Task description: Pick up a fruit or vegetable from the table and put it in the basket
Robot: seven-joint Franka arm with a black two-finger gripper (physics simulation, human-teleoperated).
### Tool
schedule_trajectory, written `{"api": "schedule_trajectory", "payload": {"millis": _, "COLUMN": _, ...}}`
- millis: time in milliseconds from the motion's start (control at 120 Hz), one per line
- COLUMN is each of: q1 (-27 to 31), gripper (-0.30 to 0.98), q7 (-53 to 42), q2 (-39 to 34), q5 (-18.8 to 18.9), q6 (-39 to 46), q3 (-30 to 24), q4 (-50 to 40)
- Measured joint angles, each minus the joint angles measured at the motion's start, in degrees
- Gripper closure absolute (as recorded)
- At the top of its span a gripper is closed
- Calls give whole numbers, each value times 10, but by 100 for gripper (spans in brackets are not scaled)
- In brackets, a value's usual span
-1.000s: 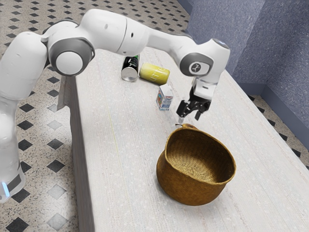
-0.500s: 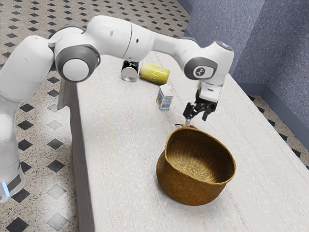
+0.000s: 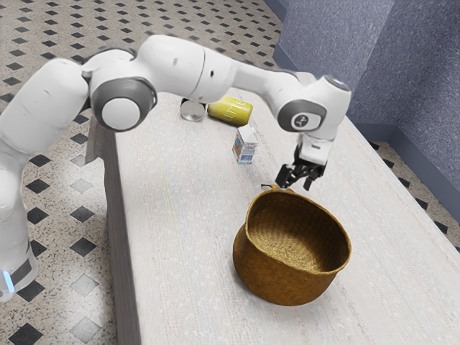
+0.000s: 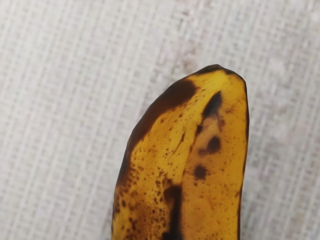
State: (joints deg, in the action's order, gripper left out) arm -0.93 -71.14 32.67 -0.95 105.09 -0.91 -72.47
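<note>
My black gripper (image 3: 295,184) is low behind the basket's far rim, its two fingers spread apart. The dark stem of a banana (image 3: 267,186) pokes out at that rim, beside the fingers; most of the fruit is hidden behind the basket. In the wrist view the banana (image 4: 192,155), yellow with brown spots, lies on the table under my hand, its rounded end in sight. The brown woven basket (image 3: 269,277) stands upright, and its visible inside holds nothing.
A small carton (image 3: 245,146) stands beyond the basket on the pale table (image 3: 183,251). Farther back lie a yellow can (image 3: 230,111) and a dark can with a silver end (image 3: 192,110), partly covered by my arm.
My hand has moved toward the exterior view's right and come down closer to the banana behind the basket. The arm now covers more of the dark can. Basket and carton have stayed put.
</note>
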Motion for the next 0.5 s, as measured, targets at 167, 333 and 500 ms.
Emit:
{"api": "schedule_trajectory", "payload": {"millis": 167, "q1": -2, "gripper": 0, "q7": 0, "q2": 15, "q5": -2, "q6": 3, "q3": 1, "q4": 11}}
{"api": "schedule_trajectory", "payload": {"millis": 333, "q1": -2, "gripper": 0, "q7": 0, "q2": 25, "q5": -3, "q6": 4, "q3": 1, "q4": 14}}
{"api": "schedule_trajectory", "payload": {"millis": 500, "q1": -2, "gripper": 0, "q7": -1, "q2": 31, "q5": -3, "q6": 5, "q3": 5, "q4": 14}}
